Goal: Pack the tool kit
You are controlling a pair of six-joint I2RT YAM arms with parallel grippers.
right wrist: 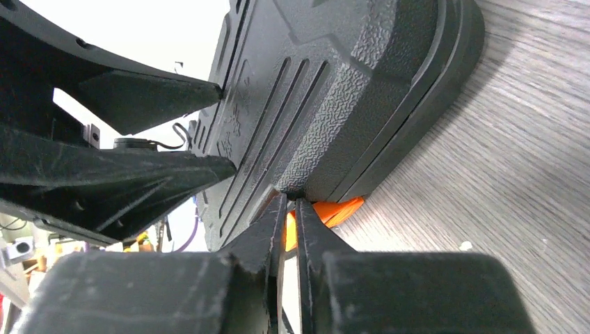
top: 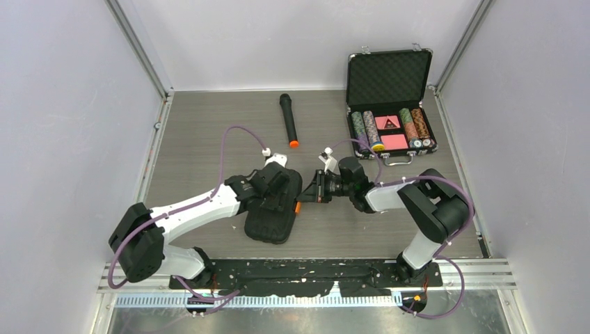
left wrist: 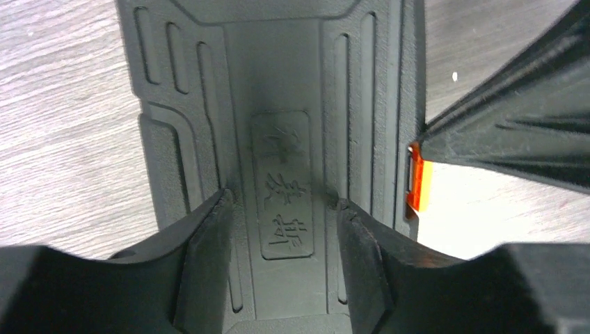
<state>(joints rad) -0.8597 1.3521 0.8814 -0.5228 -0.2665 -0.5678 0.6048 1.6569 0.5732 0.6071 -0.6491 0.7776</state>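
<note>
At the near middle of the worktop (top: 209, 132) the tool kit (top: 268, 217) lies flat and closed. Fastening the orange latch (right wrist: 335, 209) seems the step in hand: it wants steady pressure on the lid (left wrist: 278, 83) while the latch is pushed squarely home. The left hand (left wrist: 283, 200) points down, fingers spread, tips resting on the lid, gripping nothing. The right hand (right wrist: 290, 198) reaches low from the right, fingers almost together at the latch; pinching or only pressing, I cannot tell.
</note>
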